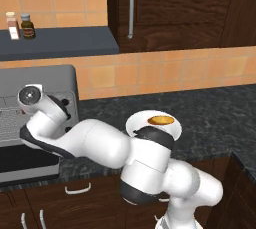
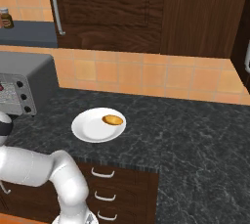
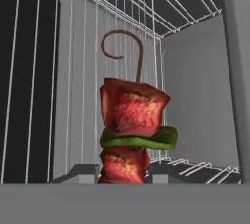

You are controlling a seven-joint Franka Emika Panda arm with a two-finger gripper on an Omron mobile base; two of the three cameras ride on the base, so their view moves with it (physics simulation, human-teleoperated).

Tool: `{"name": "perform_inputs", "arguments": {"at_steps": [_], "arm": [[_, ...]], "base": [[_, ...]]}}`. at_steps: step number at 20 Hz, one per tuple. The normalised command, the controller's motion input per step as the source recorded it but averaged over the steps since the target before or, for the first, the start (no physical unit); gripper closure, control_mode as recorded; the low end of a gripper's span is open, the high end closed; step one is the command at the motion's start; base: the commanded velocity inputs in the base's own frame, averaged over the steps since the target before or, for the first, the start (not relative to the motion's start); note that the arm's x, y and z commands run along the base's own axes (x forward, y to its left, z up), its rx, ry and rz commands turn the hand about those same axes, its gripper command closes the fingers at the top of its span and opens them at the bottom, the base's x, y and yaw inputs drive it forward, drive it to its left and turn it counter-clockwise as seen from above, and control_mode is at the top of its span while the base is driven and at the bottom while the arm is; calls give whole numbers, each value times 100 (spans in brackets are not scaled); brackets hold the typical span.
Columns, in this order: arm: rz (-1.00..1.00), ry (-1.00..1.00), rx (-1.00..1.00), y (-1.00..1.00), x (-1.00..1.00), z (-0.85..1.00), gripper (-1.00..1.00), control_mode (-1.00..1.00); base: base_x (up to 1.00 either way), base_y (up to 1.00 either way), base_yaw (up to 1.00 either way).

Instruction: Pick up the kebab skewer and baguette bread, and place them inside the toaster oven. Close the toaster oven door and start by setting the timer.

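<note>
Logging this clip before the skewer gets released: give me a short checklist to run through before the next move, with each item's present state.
1. Skewer in the hand: ok; it rises from between the fingertips in the hand view.
2. Skewer inside the oven: ok; wire rack and grey inner walls surround it.
3. Skewer resting on the rack: cannot tell; contact is not visible.
4. Oven door out of the way: ok by inference, since the arm reaches into the oven; the door itself is not clearly visible.
5. Bread ready for pickup: ok; it lies on the white plate on the counter.
6. Timer knobs untouched: cannot tell.
</note>
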Motion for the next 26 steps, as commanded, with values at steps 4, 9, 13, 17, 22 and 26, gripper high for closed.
{"name": "perform_inputs", "arguments": {"at_steps": [4, 9, 13, 17, 22, 26], "arm": [[0, 3, 0, 23, 20, -11, 100, -100], [0, 0, 0, 4, 31, 0, 100, -100], [0, 0, 0, 7, 32, 0, 100, -100], [0, 1, 0, 8, 31, 0, 100, -100], [0, 1, 0, 6, 29, -7, 100, -100], [0, 0, 0, 0, 23, -25, 100, -100]], "base": [[0, 0, 0], [0, 0, 0], [0, 0, 0], [0, 0, 0], [0, 0, 0], [0, 0, 0]]}}
